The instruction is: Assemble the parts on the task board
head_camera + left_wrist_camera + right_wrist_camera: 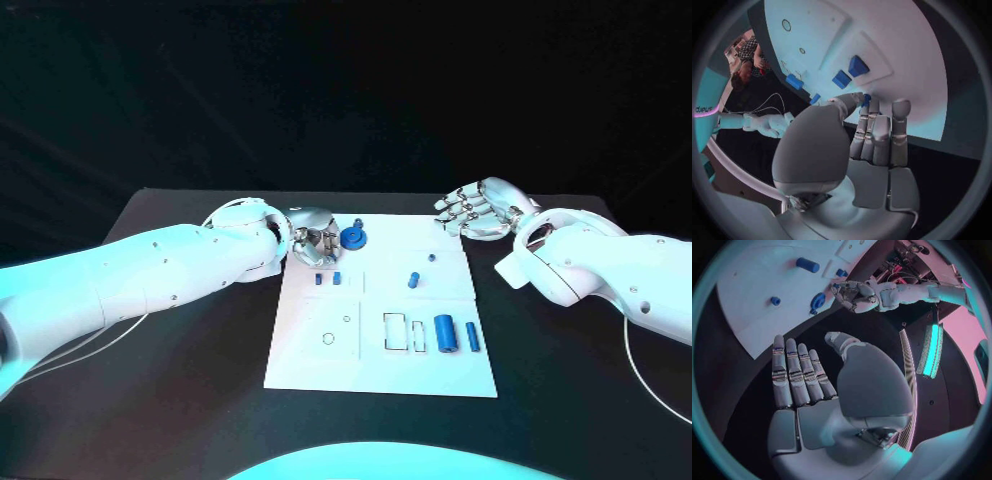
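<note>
Task board (433, 375) without legible writing

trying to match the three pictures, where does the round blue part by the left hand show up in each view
Head view: the round blue part sits at the task board's far edge, just right of the left hand.
Left wrist view: only a blue sliver shows past the fingertips; I cannot tell it is the same part.
Right wrist view: it lies on the board beside the left hand, at.
Shared landmark: the white task board.

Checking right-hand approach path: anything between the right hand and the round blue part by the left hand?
In the head view, only bare board between the right hand and round blue part, with one small blue peg just nearer the robot.
</note>
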`<state>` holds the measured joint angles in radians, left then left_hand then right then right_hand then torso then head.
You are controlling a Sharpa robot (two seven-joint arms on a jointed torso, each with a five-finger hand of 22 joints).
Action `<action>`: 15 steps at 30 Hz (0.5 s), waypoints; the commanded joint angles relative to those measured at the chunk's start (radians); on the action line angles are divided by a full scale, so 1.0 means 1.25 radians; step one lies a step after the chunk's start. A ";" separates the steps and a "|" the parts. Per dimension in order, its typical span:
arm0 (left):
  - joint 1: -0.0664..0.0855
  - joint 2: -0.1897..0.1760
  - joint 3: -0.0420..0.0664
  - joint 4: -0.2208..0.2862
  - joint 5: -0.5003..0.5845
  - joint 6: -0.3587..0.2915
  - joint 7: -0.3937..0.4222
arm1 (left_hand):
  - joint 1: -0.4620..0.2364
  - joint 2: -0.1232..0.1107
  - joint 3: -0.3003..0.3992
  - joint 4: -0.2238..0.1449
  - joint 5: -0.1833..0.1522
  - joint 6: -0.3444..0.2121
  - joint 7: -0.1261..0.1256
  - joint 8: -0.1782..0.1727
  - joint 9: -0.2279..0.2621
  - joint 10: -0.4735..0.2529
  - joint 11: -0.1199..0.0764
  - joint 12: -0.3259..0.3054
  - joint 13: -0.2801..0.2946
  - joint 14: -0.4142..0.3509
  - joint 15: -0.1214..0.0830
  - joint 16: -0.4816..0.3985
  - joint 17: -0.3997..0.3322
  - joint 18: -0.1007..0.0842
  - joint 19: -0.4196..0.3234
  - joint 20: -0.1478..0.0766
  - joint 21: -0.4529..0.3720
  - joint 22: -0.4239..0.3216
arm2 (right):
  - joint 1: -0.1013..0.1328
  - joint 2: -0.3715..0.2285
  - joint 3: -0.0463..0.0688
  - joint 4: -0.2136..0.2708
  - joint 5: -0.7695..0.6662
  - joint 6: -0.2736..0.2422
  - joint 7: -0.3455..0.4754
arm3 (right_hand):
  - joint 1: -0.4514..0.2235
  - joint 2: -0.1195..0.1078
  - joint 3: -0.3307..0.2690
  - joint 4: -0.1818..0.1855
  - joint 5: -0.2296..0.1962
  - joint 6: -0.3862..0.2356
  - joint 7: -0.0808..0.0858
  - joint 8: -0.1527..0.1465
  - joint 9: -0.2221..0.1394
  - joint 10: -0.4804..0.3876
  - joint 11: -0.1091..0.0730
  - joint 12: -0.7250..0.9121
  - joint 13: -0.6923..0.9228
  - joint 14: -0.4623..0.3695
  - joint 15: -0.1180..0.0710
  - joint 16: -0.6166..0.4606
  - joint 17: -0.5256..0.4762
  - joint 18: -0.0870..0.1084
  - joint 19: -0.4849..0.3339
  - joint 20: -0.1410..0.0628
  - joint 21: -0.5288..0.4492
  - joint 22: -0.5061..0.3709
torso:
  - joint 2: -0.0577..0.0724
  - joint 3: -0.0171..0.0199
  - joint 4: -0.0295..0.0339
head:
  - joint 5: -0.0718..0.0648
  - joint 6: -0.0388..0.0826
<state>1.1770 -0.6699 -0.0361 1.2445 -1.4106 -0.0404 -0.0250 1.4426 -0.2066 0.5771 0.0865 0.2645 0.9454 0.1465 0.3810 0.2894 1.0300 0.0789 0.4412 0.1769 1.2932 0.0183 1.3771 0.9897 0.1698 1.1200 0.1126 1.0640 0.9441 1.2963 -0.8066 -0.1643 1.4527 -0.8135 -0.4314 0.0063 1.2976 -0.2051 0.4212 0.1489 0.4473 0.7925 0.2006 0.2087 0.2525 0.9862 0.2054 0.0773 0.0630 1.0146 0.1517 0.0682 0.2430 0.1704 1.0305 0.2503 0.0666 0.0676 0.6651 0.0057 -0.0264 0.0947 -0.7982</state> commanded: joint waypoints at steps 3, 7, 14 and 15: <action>-0.002 -0.001 -0.001 -0.001 -0.001 0.017 -0.010 | 0.001 0.009 -0.001 -0.005 -0.002 -0.004 0.005 -0.006 0.000 0.001 0.008 -0.006 -0.002 -0.008 0.000 -0.003 -0.007 -0.012 -0.005 0.001 -0.001 0.001 | 0.000 0.000 0.000 0.000 -0.006 0.008 0.008 | -0.003 0.006 0.000 -0.003 0.005 0.005 0.052 -0.003 -0.001 0.005 -0.002 -0.005 0.000 0.003 0.002 -0.002 -0.001 0.010 -0.002 0.003 0.000 -0.001 | 0.000 -0.0001 0.0001 | 0.000 0.000; -0.002 -0.003 -0.001 0.001 0.004 0.014 -0.006 | 0.000 0.007 0.000 -0.007 -0.003 -0.009 0.006 -0.013 -0.001 0.001 0.009 -0.012 -0.003 -0.013 0.002 -0.006 -0.016 -0.012 -0.008 0.002 -0.004 -0.002 | 0.000 0.000 0.000 -0.001 -0.006 0.009 0.008 | -0.003 0.006 0.000 -0.003 0.005 0.005 0.052 -0.003 -0.001 0.005 -0.002 -0.005 0.000 0.003 0.002 -0.002 -0.001 0.010 -0.002 0.003 0.000 -0.001 | 0.000 -0.0004 0.0003 | -0.001 -0.001; -0.002 -0.005 -0.001 0.003 0.010 0.005 -0.002 | -0.009 0.003 0.000 -0.006 -0.002 -0.026 0.005 -0.036 -0.005 0.009 0.007 -0.028 -0.004 -0.013 0.000 -0.008 -0.020 -0.013 -0.003 0.002 0.002 0.006 | 0.000 0.000 0.000 -0.001 -0.006 0.009 0.008 | -0.003 0.006 0.000 -0.003 0.005 0.005 0.052 -0.003 -0.001 0.005 -0.002 -0.005 0.000 0.003 0.002 -0.002 -0.001 0.010 -0.002 0.003 0.000 -0.001 | 0.000 -0.0002 0.0005 | -0.001 -0.002; -0.002 -0.005 -0.001 0.003 0.010 0.004 -0.001 | -0.010 0.002 0.001 -0.006 -0.002 -0.031 0.003 -0.042 -0.006 0.011 0.004 -0.032 -0.004 -0.007 -0.001 -0.007 -0.014 -0.013 0.000 0.001 0.005 0.009 | 0.000 0.000 0.000 -0.002 -0.006 0.010 0.008 | -0.003 0.006 0.000 -0.003 0.005 0.005 0.052 -0.003 -0.001 0.005 -0.002 -0.005 0.000 0.003 0.002 -0.002 -0.001 0.010 -0.002 0.003 0.000 -0.001 | 0.000 -0.0003 0.0004 | -0.001 -0.002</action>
<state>1.1753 -0.6764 -0.0380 1.2474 -1.4053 -0.0396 -0.0247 1.4387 -0.2025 0.5772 0.0809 0.2645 0.9088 0.1500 0.3304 0.2823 1.0378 0.0848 0.4040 0.1726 1.2804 0.0195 1.3687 0.9655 0.1699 1.1168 0.1158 1.0652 0.9526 1.2963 -0.8067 -0.1646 1.4505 -0.8135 -0.4312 0.0063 1.2976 -0.2051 0.4212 0.1489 0.4473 0.7925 0.2006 0.2087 0.2526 0.9861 0.2054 0.0773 0.0630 1.0146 0.1517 0.0682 0.2431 0.1705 1.0305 0.2503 0.0666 0.0676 0.6651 0.0054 -0.0260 0.0933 -0.8002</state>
